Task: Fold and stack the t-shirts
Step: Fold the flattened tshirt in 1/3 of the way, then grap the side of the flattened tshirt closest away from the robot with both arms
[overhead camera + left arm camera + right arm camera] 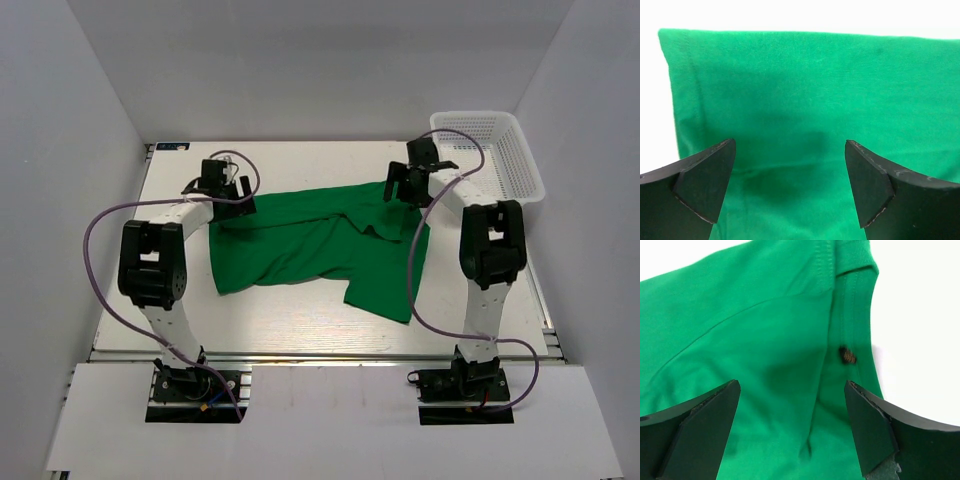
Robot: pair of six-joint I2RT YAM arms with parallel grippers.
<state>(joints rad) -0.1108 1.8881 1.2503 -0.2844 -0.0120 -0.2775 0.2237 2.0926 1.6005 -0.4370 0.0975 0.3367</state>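
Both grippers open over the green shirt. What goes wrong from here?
1. The right gripper hovers over overlapping layers by the neck label; it may pinch only one layer, skewing the fold.
2. The left gripper is above flat cloth inside the edge of the t-shirt; closing there may slide off without a grip.
3. The right arm's purple cable loops across the t-shirt and might drag it.

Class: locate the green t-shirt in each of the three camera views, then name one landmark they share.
Top external: the green t-shirt lies across the middle of the white table.
Left wrist: it fills most of the frame, below the open left end effector.
Right wrist: it covers left and centre, below the open right end effector.
Shared landmark: the white table bordering the shirt's edge.
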